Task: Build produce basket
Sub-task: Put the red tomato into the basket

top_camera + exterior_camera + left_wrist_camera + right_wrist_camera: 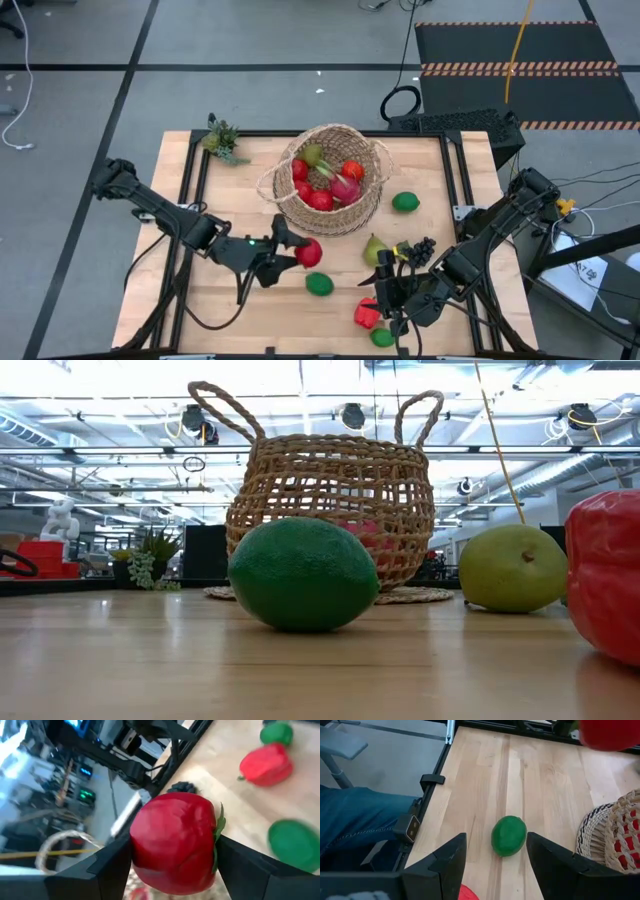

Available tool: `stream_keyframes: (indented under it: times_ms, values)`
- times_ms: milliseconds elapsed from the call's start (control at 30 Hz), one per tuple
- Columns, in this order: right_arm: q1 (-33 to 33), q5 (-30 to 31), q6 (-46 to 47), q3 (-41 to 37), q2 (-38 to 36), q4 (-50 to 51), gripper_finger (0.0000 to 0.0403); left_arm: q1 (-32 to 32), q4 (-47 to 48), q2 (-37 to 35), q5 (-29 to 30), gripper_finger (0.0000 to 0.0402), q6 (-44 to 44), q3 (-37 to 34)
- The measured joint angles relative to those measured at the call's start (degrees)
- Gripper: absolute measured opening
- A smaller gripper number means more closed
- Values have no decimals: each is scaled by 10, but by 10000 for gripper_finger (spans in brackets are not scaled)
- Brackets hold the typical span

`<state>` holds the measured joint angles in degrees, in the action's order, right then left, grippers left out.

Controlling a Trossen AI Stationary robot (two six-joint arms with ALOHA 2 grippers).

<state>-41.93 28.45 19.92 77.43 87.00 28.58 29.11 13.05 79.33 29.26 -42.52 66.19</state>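
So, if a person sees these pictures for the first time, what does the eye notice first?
First, the woven basket at the table's far middle, already holding red and green produce. Then the left gripper, just in front of the basket, shut on a red tomato. More fruit lies loose on the wood: a lime beside that tomato, a pear, and a red pepper near the front edge, by the open right gripper.

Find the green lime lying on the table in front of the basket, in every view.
High view: lime, front centre, nearer than the basket.
Low view: lime at centre, before the basket.
Left wrist view: lime, blurred, beyond the held tomato.
Right wrist view: lime mid-picture, basket beside it.
Shared landmark: the basket, unclear in the left wrist view.
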Motion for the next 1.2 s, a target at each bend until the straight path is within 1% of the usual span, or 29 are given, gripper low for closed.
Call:
stream_keyframes:
  times_ms: [267, 467, 667, 933, 1033, 1200]
  values:
    - [0, 0, -19, 0, 0, -1, 201, -4, -22, 1, 1, 279, -193, 0]
    - [1, 1, -33, 0, 0, -1, 201, -7, -56, 1, 2, 277, -288, 0]
    - [8, 2, -33, 0, 0, 0, 201, -7, -74, 1, 3, 284, -342, 0]
    - [18, 1, -33, 0, 0, 0, 201, -9, -74, 1, 4, 277, -444, 0]
    - [18, 1, -33, 0, 0, 0, 201, -9, -73, 1, 4, 277, -455, 0]
    - [18, 0, -33, 0, 0, 0, 201, -9, -73, 1, 4, 284, -446, 0]
